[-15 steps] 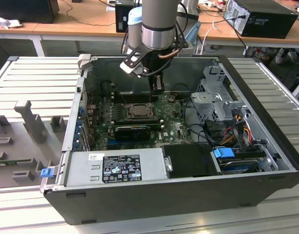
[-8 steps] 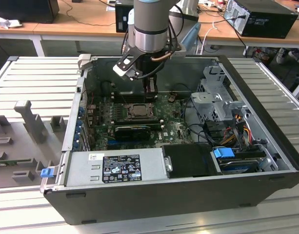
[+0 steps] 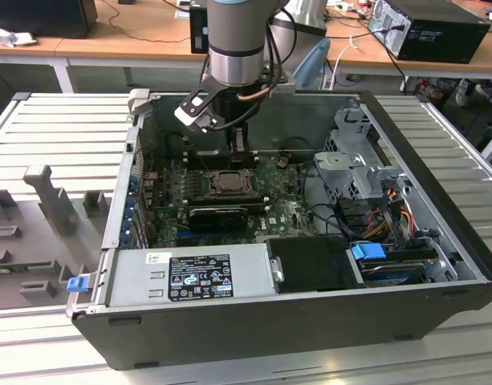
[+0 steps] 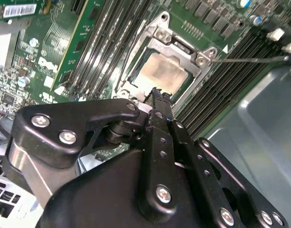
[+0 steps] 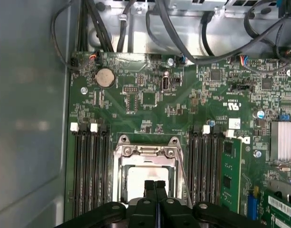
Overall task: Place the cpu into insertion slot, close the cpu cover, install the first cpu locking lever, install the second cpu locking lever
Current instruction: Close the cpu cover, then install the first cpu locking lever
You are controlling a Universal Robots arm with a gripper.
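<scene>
Two jaws: closed tip to tip with nothing between them; the gripper (image 5: 155, 186) hangs tip-down just over the cpu (image 5: 136, 183).
Cpu: seated flat in the insertion slot (image 5: 150, 165), its dull silver top showing through the window of the frame.
Cpu cover (image 5: 119, 175): lowered around the chip; I cannot tell whether it lies fully flat.
Wire lever (image 4: 249, 59): sticks out from the socket corner across the memory slots (image 5: 90, 175), and by my reading it is not latched.
Risk at the chip: if the closed tips press on the metal top instead of the frame, they could scratch the chip or drive it unevenly onto the pins, bending them.
Risk at the cover: pushed off-centre, the thin plate could spring up or twist at its hinge.
Risk at the lever: the thin, springy wire could slip off the narrow tips and snap back, or skid into the memory slots beside it.
Surroundings: in the exterior view the graphics card (image 3: 217, 215) lies at 6 o'clock of the socket, the drive cage (image 3: 358, 160) toward 3 o'clock, and the arm enters from 12 o'clock.
Risk farther out: the loose cables (image 5: 183, 42) near the wall of the computer case (image 3: 270, 329) could snag the wrist.
</scene>
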